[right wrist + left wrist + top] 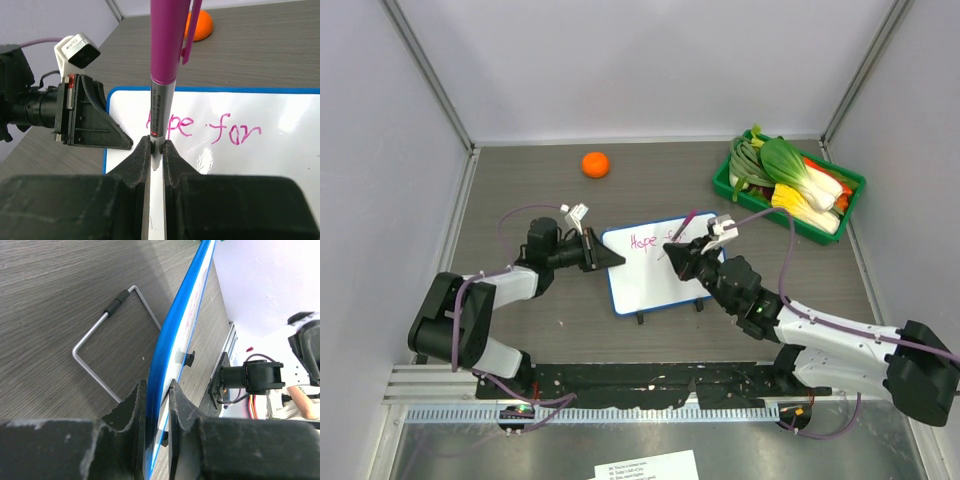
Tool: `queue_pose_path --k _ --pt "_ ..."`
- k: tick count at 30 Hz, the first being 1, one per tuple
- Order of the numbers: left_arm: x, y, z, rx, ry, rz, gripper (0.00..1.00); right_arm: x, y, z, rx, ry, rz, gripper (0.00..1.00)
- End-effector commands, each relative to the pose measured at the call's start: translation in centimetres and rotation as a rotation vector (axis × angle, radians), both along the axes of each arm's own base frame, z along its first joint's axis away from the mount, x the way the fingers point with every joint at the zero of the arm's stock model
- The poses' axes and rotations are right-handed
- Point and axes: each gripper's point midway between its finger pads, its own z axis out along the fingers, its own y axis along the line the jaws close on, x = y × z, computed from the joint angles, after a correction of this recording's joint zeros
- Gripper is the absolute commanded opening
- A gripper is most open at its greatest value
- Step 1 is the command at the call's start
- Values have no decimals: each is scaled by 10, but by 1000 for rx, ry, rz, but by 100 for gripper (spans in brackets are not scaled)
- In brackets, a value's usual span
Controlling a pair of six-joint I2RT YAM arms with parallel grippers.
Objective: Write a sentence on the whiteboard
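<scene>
The whiteboard [655, 282], white with a blue frame, stands tilted at the table's middle. One line of pink writing [645, 241] reads "Hope for" in the right wrist view [220, 131]. My left gripper [610, 258] is shut on the board's left edge; the left wrist view shows its jaws [157, 395] clamping the blue frame [172, 340]. My right gripper [680, 256] is shut on a pink marker [682, 232]. In the right wrist view the marker [162, 75] stands upright between the jaws [156, 150], its tip over the board [280, 165] below and left of the "pe".
An orange [595, 164] lies at the back, also in the right wrist view [200, 27]. A green tray [722, 180] of vegetables sits back right. A bent wire stand [107, 335] lies behind the board. Enclosure walls surround the table.
</scene>
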Motion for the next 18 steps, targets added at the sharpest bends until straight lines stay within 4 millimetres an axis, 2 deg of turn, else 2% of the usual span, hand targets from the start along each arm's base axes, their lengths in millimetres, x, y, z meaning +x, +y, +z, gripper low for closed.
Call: queue_pose_path --k 1,3,9,18 --pt "24 68 -88 326 175 342 0 2 16 32 73 -94 -1 1" --pt "25 70 -88 316 180 349 0 1 23 31 76 -97 3 1" --pt "20 63 -73 244 119 304 0 -2 38 31 75 -106 -1 1" --pt "10 51 -64 176 99 231 0 5 47 27 103 -113 -27 1"
